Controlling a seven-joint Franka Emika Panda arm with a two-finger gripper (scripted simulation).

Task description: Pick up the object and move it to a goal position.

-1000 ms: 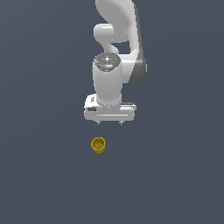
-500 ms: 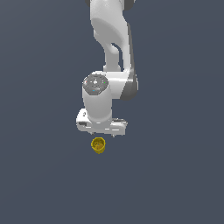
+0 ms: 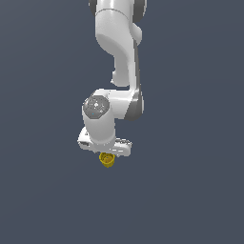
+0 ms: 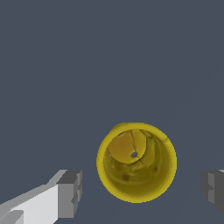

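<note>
A flat, plain slate-grey surface point(image 3: 43, 190) filled the whole scene, with no walls or furniture visible. One white robot arm point(image 3: 116, 62) reached down over it. Its single gripper point(image 4: 140, 187) hung directly above the one yellow cup point(image 4: 136, 162), fingers point(image 4: 70, 193) spread wide on either side of the cup's rim without touching it. The cup sat upright on the surface, open mouth facing up toward the gripper.
</note>
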